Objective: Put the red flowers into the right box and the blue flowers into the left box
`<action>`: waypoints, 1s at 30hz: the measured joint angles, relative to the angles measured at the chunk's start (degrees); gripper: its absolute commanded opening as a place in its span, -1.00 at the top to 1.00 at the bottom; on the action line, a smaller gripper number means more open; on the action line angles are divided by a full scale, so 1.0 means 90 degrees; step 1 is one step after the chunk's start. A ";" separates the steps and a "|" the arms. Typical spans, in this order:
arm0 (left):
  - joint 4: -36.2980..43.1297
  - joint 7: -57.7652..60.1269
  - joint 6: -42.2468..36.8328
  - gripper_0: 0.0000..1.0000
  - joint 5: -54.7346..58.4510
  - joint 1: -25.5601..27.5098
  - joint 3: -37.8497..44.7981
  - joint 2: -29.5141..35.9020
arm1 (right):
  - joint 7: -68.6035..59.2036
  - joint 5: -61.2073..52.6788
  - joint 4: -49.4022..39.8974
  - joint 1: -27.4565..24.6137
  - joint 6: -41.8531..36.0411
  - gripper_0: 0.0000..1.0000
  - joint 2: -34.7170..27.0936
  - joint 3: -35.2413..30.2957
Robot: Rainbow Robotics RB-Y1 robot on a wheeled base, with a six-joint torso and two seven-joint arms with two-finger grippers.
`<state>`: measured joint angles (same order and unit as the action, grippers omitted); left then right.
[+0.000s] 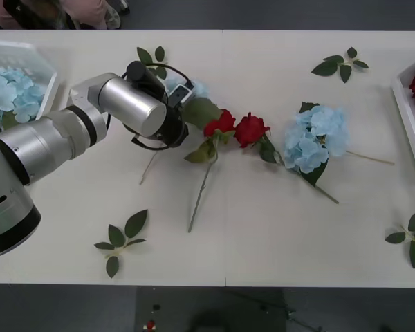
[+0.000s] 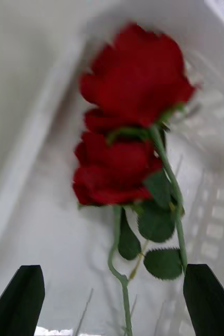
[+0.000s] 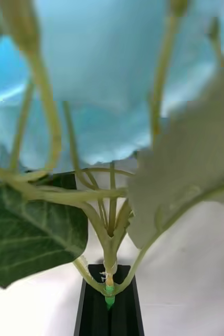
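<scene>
Our left gripper (image 3: 109,294) has its fingers clamped on a blue flower's stem (image 3: 109,247) at mid-surface. The left box (image 1: 45,66) holds blue, the right box (image 1: 406,104) holds roses (image 2: 127,115). Our right fingers (image 2: 20,299) stand apart above them. Two roses (image 1: 236,127) and one blue flower (image 1: 315,138) remain. The held bloom is mostly hidden behind our arm.

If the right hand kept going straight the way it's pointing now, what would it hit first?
Most likely the two artificial red roses lying in the shallow white plastic tray. The open right hand points at their green stems and leaves, though depth is hard to judge.
</scene>
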<state>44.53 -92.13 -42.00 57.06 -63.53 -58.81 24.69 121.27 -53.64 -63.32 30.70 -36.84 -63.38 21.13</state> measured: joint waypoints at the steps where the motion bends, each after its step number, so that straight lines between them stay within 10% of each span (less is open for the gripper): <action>1: 0.0014 0.0000 0.0036 1.00 -0.0059 0.0000 0.0014 0.0043 | 0.0117 -0.0233 -0.0409 -0.0083 0.0000 -0.55 -0.0169 0.0177; 8: 0.1290 -0.0006 -0.0877 1.00 -0.1159 -0.0019 0.0565 0.1208 | 0.1021 -0.1057 -0.2810 -0.0871 -0.0061 -0.54 -0.0914 0.0402; 14: 0.3548 -0.1513 -0.2857 1.00 -0.1578 -0.0214 0.0751 0.3452 | 0.1511 -0.0971 -0.3337 -0.0930 -0.0743 -0.54 -0.0862 0.0611; 19: 0.3603 -0.1997 -0.3406 1.00 -0.0330 -0.0078 0.0753 0.5003 | 0.1511 -0.0085 -0.3273 -0.0912 -0.1106 -0.54 -0.0193 0.0640; 30: 0.3163 -0.5185 -0.0910 1.00 0.1913 0.2492 0.0896 0.6779 | 0.1511 0.0985 -0.2917 -0.0461 -0.1888 -0.51 0.1281 0.0591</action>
<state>72.99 -138.80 -50.19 74.28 -41.10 -50.75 85.70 134.87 -44.77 -89.57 26.55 -53.83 -51.85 26.45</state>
